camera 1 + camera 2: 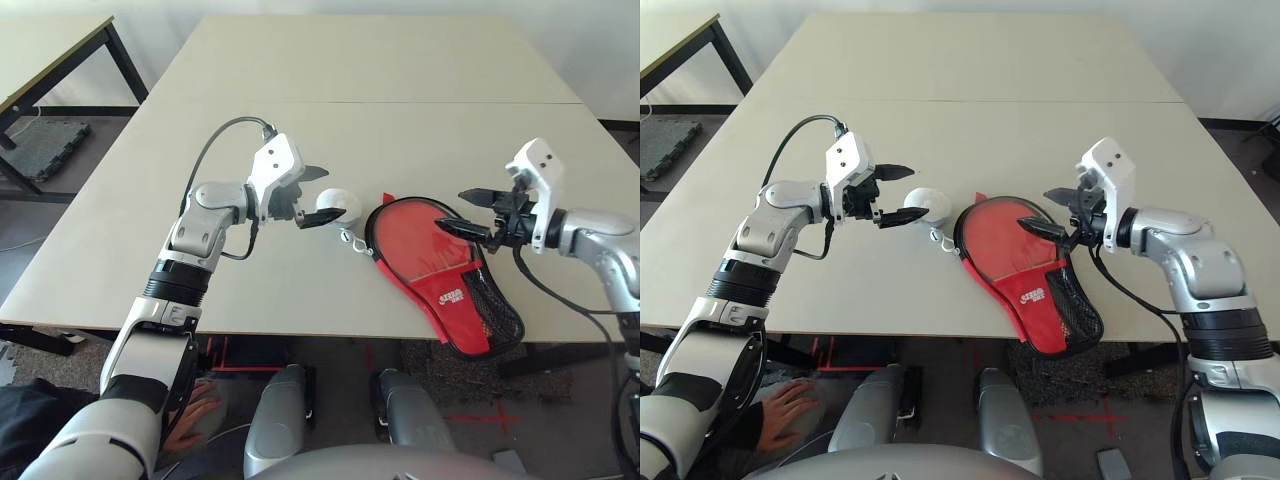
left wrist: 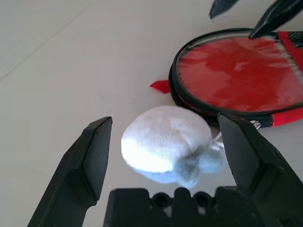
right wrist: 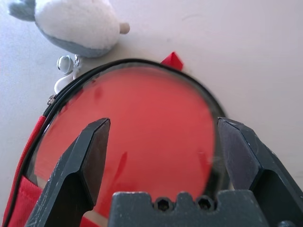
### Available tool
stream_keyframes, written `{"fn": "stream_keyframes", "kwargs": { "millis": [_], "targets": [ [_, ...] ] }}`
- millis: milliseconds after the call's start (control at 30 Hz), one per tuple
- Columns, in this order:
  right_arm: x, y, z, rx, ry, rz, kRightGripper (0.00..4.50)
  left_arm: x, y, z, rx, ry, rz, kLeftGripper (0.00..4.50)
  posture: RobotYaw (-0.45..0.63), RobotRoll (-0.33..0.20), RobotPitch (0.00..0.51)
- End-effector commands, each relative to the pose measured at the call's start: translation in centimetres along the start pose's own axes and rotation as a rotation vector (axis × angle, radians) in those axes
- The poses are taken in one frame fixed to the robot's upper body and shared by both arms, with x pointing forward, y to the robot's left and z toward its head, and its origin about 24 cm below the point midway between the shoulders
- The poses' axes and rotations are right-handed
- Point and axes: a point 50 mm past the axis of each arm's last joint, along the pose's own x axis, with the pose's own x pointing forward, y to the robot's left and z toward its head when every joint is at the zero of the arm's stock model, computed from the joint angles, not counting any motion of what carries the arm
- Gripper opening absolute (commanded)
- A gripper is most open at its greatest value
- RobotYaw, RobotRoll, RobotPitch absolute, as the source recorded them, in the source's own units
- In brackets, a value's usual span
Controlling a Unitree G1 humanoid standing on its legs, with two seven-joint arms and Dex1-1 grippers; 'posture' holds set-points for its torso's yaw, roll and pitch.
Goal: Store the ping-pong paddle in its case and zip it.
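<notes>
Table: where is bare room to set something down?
The far half of the table beyond the seam is bare, as is the near-left corner beside the left gripper. Crowded: the strip from the pompom through the case to the right gripper.

Pale table [image 1: 330, 90] bears the red case [image 1: 440, 270] and its pompom [image 1: 340, 205]

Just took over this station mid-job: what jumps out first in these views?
The red case lies near the table's front edge toward the right, its black mesh pocket end overhanging that edge. The left gripper is open around the fluffy pale pompom beside the case's round end. The right gripper hangs open above the case's round part.
</notes>
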Motion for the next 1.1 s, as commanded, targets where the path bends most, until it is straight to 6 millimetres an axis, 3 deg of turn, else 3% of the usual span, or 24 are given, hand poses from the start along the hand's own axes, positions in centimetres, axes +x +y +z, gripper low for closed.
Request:
{"fn": "stream_keyframes", "kwargs": {
  "millis": [33, 633, 1067, 1100],
  "targets": [
    [0.2, 0.3, -0.9, 0.015, 0.027, 0.014, 4.46, -0.3, -0.2, -0.1, -0.011, 0.008, -0.006, 4.5, 0.09, 0.0, 0.112],
    [0.7, 1.1, -4.3, 0.202, 0.119, 0.052, 4.46, 1.5, -0.1, -0.5, -0.13, 0.059, -0.009, 4.5, 0.1, 0.0, 0.126],
    [1.2, 1.5, -4.4, 0.211, 0.111, 0.053, 4.46, 3.9, -0.1, -2.2, 0.063, 0.265, -0.048, 4.5, 0.08, 0.0, 0.122],
    [1.2, 1.5, -4.3, 0.212, 0.107, 0.053, 4.49, 4.0, -0.1, -2.2, 0.069, 0.261, -0.052, 4.32, 0.08, 0.0, 0.121]
  ]
}}
